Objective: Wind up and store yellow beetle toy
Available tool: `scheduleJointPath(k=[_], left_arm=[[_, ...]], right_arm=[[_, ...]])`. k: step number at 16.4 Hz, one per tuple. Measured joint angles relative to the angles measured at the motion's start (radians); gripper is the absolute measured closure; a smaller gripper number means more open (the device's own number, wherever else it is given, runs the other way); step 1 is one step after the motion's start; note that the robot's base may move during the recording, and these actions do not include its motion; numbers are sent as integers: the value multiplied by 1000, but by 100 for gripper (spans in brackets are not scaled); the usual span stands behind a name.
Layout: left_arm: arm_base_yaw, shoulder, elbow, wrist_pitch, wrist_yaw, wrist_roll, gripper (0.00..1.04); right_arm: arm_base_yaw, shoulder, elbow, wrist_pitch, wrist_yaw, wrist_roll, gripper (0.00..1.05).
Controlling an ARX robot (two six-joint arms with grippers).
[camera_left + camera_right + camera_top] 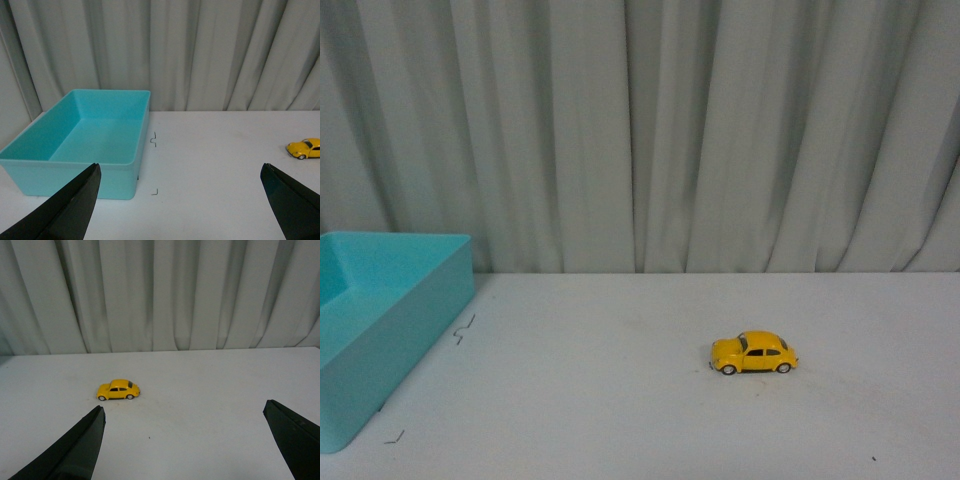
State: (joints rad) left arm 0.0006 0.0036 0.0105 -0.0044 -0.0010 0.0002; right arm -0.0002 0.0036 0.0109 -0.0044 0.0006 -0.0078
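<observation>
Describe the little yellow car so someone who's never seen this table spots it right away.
A white table stands before a pale grey curtain, with a turquoise bin at its left edge. Well right of the bin, alone on the tabletop, sits the yellow beetle toy. It is the only yellow thing there: rounded, with dark windows and black wheels.
</observation>
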Motion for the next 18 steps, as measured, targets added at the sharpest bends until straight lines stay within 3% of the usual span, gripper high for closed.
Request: scheduleJointPath(k=[18], left_arm=[[0,0,0,0,0,0,7]], right_arm=[[0,0,0,0,0,0,7]])
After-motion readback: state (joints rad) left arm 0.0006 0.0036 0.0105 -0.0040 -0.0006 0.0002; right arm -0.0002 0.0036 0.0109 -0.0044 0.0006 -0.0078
